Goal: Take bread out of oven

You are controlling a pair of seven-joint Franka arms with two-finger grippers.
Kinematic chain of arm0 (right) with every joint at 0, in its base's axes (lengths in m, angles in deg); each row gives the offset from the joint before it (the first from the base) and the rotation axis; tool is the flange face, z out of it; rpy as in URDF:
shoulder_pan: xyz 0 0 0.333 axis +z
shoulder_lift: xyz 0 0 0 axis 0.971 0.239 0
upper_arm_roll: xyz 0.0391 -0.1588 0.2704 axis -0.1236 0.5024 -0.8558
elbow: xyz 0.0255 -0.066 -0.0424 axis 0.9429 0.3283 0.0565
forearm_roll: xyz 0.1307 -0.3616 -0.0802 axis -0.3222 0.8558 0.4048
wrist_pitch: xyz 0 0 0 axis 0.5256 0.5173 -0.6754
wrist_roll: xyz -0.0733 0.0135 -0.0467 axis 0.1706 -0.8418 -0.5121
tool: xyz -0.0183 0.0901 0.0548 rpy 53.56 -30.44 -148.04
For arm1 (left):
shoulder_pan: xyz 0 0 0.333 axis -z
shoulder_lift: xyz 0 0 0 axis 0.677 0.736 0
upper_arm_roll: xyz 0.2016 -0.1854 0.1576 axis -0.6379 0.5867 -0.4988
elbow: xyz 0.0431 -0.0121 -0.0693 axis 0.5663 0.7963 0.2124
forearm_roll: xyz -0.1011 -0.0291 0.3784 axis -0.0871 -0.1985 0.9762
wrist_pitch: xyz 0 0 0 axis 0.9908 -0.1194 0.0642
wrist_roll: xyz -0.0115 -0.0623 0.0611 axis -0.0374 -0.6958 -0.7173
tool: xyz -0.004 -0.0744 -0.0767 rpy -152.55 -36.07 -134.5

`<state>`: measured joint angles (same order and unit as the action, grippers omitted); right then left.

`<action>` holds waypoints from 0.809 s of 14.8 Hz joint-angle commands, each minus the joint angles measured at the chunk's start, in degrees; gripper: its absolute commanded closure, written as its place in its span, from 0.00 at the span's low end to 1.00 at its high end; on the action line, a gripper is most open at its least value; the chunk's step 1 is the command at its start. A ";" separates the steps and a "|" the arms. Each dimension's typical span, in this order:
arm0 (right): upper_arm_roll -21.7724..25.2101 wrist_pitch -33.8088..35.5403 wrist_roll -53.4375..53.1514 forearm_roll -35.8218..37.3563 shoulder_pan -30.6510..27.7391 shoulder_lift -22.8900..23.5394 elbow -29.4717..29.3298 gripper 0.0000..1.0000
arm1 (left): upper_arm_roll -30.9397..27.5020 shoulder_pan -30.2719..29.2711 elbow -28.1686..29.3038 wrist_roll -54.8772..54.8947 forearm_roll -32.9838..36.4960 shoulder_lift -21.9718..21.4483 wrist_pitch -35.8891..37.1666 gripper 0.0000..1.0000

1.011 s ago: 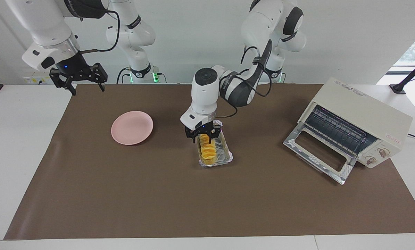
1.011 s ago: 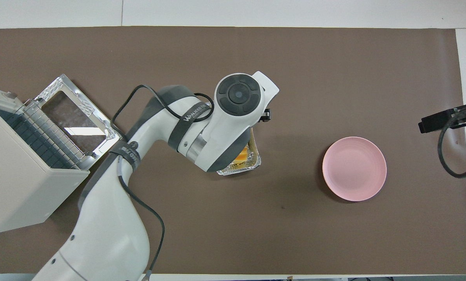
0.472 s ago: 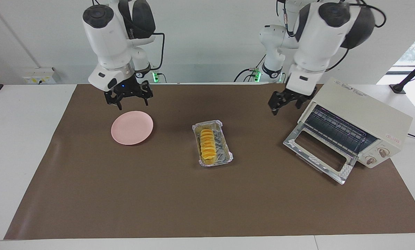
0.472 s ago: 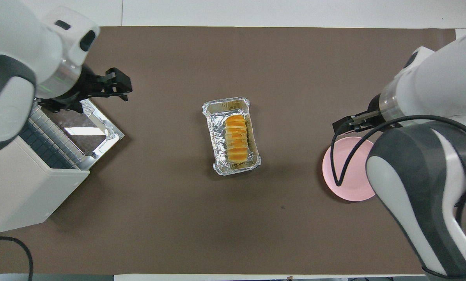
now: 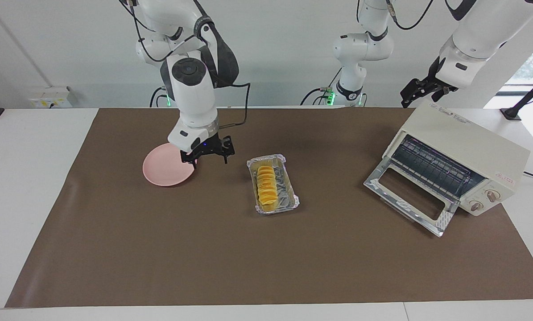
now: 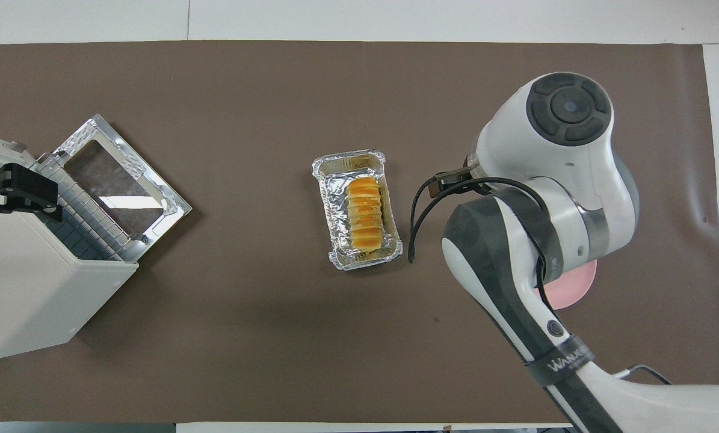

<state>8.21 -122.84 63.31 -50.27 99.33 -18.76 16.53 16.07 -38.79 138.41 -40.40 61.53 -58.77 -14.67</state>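
The bread, a ridged golden-yellow loaf, lies in a silver foil tray on the brown mat at mid-table; it also shows in the overhead view. The cream-white oven stands at the left arm's end, its glass door dropped open and its wire rack bare. My right gripper is open and empty, over the mat between the pink plate and the tray. My left gripper is open and empty, raised over the oven's top.
The foil tray is about a tray's length from the plate. In the overhead view the right arm covers most of the plate. The oven and its open door take up the left arm's end.
The right gripper has come down from above the plate toward the tray. The left gripper has drawn back and up, from beside the oven's door to over its top. Bread and tray have stayed put.
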 commanded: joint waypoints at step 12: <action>0.17 -14.23 -10.37 -0.26 7.26 15.64 -4.18 0.11 | -0.03 -2.86 7.58 6.76 -1.25 -5.17 -3.06 0.00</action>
<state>8.49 -136.28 53.35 -50.35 107.04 -3.32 13.05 15.54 -40.95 142.92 -34.67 61.39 -61.42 -16.30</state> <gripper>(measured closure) 0.031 0.000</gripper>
